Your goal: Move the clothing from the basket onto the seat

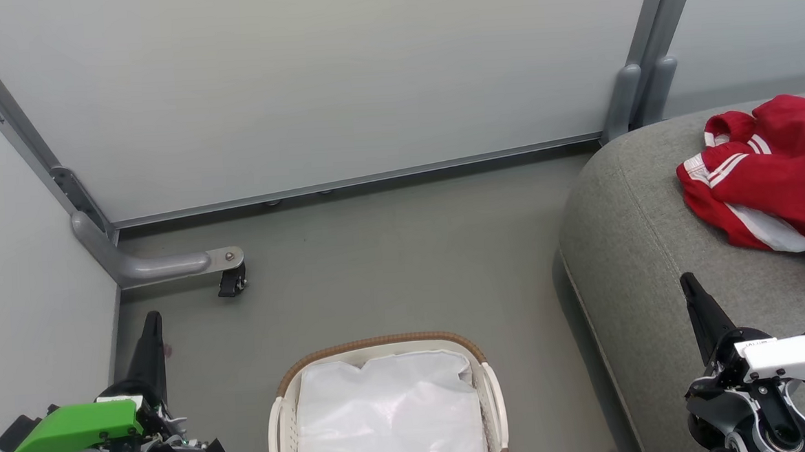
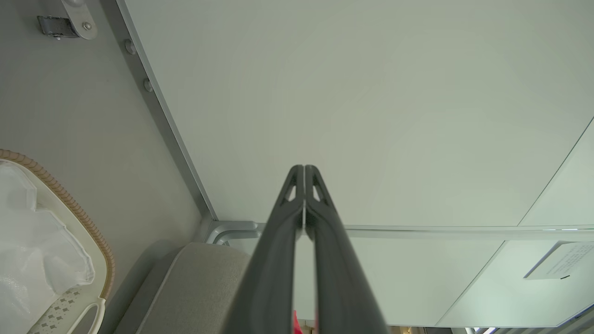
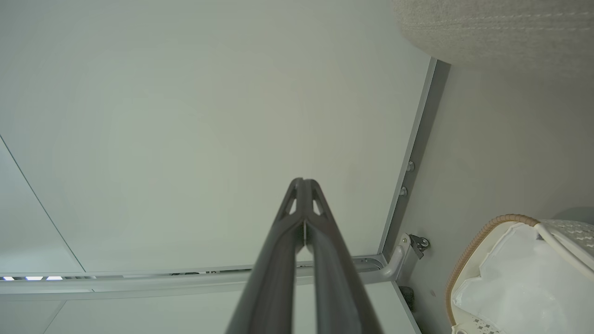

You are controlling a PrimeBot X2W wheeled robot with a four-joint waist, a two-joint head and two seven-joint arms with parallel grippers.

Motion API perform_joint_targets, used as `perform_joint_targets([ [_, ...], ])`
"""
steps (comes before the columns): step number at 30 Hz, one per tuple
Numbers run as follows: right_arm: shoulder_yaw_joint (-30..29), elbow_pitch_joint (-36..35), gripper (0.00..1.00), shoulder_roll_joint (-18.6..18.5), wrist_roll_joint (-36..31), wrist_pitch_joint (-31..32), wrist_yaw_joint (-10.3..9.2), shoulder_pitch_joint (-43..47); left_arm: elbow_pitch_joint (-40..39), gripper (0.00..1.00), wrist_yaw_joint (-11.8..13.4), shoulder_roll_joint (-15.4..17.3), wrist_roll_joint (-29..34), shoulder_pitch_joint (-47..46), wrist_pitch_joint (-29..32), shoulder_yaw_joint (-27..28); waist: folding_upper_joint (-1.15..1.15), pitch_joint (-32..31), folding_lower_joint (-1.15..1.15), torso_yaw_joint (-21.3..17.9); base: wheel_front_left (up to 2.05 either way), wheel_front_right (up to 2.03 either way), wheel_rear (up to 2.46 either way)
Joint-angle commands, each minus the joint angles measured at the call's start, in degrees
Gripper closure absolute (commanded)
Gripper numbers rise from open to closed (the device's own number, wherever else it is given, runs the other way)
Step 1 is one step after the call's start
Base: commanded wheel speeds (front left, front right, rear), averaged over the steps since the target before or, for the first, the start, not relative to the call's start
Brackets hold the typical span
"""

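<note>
The red clothing (image 1: pixel 775 172) with white stripes lies crumpled on the grey seat (image 1: pixel 652 254) at the right. The white basket (image 1: pixel 278 425) with a brown braided rim stands on the floor at bottom centre, with a white liner cloth (image 1: pixel 388 419) inside it. My left gripper (image 1: pixel 151 322) is shut at the lower left, beside the basket, holding nothing. My right gripper (image 1: pixel 688 283) is shut over the seat's front part, below the clothing and apart from it. In the left wrist view the gripper (image 2: pixel 304 169) has its tips together; so has the gripper (image 3: pixel 302 182) in the right wrist view.
Pale partition panels (image 1: pixel 312 86) with grey metal frames close off the back and left. A grey foot with a black caster (image 1: pixel 232 282) juts onto the floor at the left. Grey floor (image 1: pixel 404 260) lies between the basket, the panels and the seat.
</note>
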Motion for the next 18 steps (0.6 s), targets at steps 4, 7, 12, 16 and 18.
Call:
perform_joint_targets([
  [4,-0.12,-0.2,1.0,-0.32,0.2,0.19,0.0,-0.48,-0.1,1.0,-0.2,0.42,-0.25,-0.52,0.25,0.12,0.0,0.0,0.0,0.0,0.0,0.0,0.0],
  [7,-0.12,-0.2,1.0,-0.32,0.2,0.19,0.0,-0.48,-0.1,1.0,-0.21,0.42,-0.25,-0.52,0.25,0.12,0.0,0.0,0.0,0.0,0.0,0.0,0.0],
  [12,-0.12,-0.2,1.0,-0.32,0.2,0.19,0.0,-0.48,-0.1,1.0,-0.2,0.42,-0.25,-0.52,0.25,0.12,0.0,0.0,0.0,0.0,0.0,0.0,0.0],
  [16,-0.12,-0.2,1.0,-0.32,0.2,0.19,0.0,-0.48,-0.1,1.0,-0.2,0.42,-0.25,-0.52,0.25,0.12,0.0,0.0,0.0,0.0,0.0,0.0,0.0],
  [18,-0.12,-0.2,1.0,-0.32,0.2,0.19,0.0,-0.48,-0.1,1.0,-0.2,0.42,-0.24,-0.52,0.25,0.12,0.0,0.0,0.0,0.0,0.0,0.0,0.0],
])
